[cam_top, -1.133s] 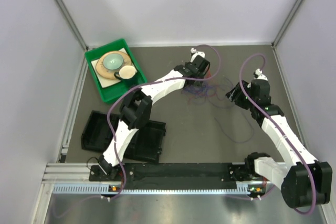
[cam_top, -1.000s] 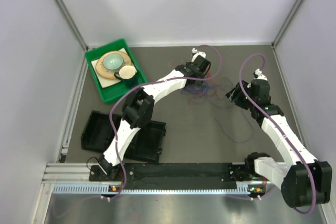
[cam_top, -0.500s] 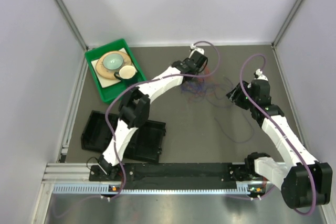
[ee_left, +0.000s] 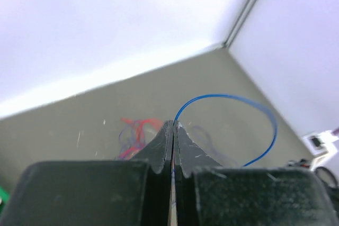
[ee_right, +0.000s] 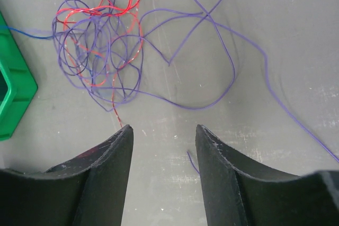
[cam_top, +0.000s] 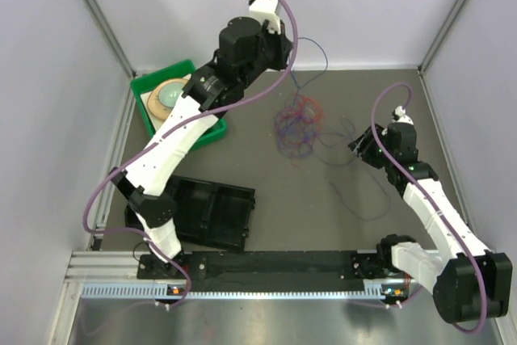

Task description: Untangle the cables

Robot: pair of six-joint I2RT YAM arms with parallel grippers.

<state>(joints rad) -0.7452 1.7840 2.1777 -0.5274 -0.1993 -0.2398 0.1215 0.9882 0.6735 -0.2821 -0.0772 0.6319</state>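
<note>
The cables lie as a tangle of thin red and purple loops mid-table. My left gripper is raised high over the back of the table and shut on a blue cable. In the left wrist view that blue cable arcs out from the shut tips and drops toward the tangle. My right gripper hovers low to the right of the tangle, open with only a loose purple end lying on the table under its gap. The tangle and a long purple cable lie ahead of it.
A green tray holding a plate and bowl sits at the back left; its corner shows in the right wrist view. An open black case lies at the front left. A stray purple cable trails toward the right arm.
My left arm has risen up and back from the tangle, shut on the blue cable, drawing it out. The tangle is now more visible. The right arm has barely moved.
</note>
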